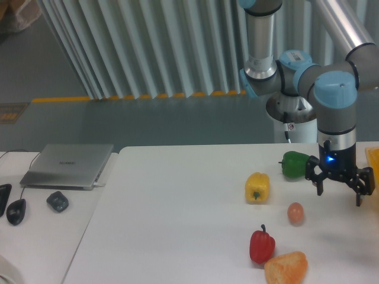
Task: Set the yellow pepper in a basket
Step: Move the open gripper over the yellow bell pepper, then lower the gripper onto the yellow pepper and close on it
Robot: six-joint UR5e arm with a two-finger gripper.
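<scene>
Hovering at the right side of the frame, the gripper hangs above the white table with its two fingers spread wide and nothing between them. A blue light glows on the wrist just above the fingers.

Yellow pepper: lies on its side on the table, right of centre, well clear of the gripper and to its left. Not touched by anything.

Basket: only a thin orange-yellow sliver shows at the right edge of the frame, just beside the gripper's right-hand finger. Contents cannot be told.

Green pepper: lies just above and right of the yellow one, partly behind the gripper's left-hand finger.

Small round orange-pink item: lower than the yellow pepper, between it and the gripper.

Red pepper: lower right, stem up, touching or nearly touching the lumpy orange vegetable at the bottom edge.

Left part of the frame, on a separate surface: closed silver laptop, with a dark mouse and a second dark mouse below it.
</scene>
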